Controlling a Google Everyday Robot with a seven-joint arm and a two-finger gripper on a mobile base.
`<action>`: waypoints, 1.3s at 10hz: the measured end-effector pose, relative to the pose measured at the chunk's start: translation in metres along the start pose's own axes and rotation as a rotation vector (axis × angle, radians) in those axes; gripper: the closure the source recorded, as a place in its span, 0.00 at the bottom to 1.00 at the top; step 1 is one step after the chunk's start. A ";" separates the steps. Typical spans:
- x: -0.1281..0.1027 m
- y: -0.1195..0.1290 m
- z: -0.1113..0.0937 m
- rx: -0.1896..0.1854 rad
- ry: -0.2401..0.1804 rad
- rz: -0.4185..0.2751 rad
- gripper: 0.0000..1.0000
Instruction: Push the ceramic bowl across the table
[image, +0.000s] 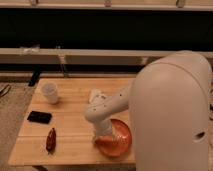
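Observation:
The ceramic bowl is wide, shallow and glossy orange-red. It sits near the front right of the light-wood table, partly hidden by my arm. My gripper reaches down at the bowl's left rim and inside, touching or just over it. My white arm's large body covers the table's right side.
A small white cup stands at the table's back left. A flat black object lies at the left edge. A small dark red elongated object lies near the front left. A low ledge and dark wall run behind the table.

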 end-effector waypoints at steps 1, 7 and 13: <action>-0.001 -0.003 0.000 0.001 -0.003 0.005 0.21; -0.009 -0.033 0.002 0.021 -0.025 0.044 0.21; -0.011 -0.064 0.001 0.039 -0.045 0.092 0.21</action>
